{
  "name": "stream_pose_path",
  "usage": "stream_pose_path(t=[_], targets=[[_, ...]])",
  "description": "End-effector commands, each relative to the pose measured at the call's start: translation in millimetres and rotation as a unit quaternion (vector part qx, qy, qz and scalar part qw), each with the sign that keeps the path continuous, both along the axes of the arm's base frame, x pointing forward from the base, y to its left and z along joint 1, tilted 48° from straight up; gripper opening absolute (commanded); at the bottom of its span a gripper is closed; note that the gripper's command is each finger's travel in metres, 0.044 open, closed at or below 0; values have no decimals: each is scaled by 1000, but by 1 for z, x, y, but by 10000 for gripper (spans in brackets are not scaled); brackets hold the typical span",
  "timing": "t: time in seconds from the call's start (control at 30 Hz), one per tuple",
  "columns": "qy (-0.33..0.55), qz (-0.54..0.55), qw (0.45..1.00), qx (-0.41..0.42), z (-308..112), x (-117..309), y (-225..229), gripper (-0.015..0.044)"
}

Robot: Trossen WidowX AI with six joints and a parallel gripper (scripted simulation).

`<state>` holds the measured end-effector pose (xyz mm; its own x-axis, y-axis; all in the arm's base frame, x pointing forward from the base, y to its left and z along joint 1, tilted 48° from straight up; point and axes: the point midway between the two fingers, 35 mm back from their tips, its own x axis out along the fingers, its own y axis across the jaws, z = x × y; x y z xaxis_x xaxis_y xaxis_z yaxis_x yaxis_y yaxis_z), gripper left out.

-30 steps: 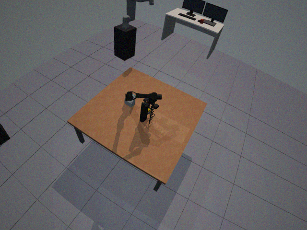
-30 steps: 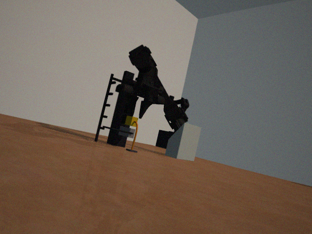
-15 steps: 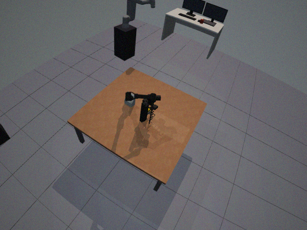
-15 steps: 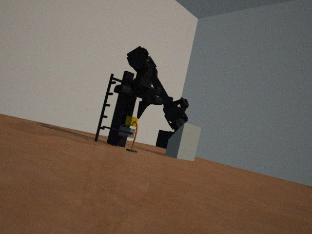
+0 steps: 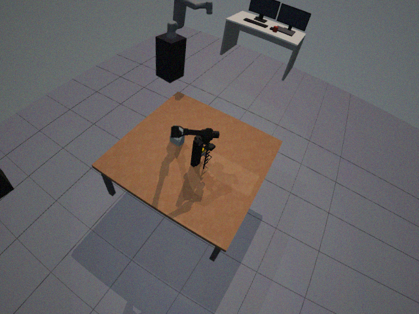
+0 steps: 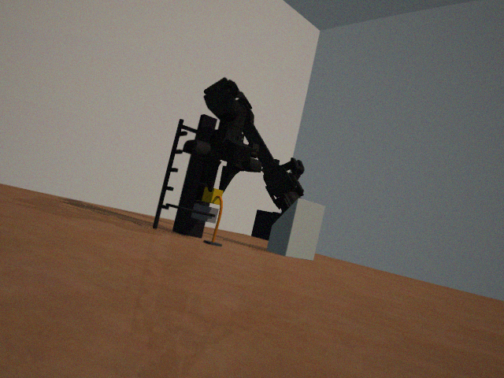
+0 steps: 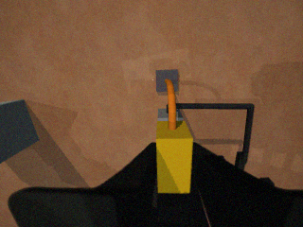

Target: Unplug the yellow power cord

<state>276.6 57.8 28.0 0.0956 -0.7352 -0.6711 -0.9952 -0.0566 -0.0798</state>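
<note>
The black power strip (image 5: 195, 156) (image 6: 187, 203) stands upright on the table. The yellow plug (image 6: 211, 195) (image 7: 174, 165) sits low on its face, just above a grey plug (image 6: 200, 212) (image 7: 163, 114). An orange cord (image 6: 218, 221) (image 7: 171, 101) bends from the yellow plug down to a small dark base (image 6: 212, 242) (image 7: 161, 86) on the table. My gripper (image 6: 216, 189) (image 7: 172, 148) points down and is shut on the yellow plug, with one finger against each side. The seam between plug and strip is hidden.
A thin black frame with prongs (image 6: 167, 179) (image 7: 222, 106) stands close beside the strip, and its lower bar passes near the plugs. A grey-white box (image 6: 303, 229) (image 7: 16, 130) stands by the arm's base. All stand on the wooden table (image 5: 152, 189) (image 6: 244, 309).
</note>
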Motion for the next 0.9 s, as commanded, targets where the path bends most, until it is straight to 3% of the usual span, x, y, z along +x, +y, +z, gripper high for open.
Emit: stream_pose_path(t=[0.0,0.87], targets=[[1,1,1000,0,0,0,1,15],[1,2,1000,2,-23,2,26,0]])
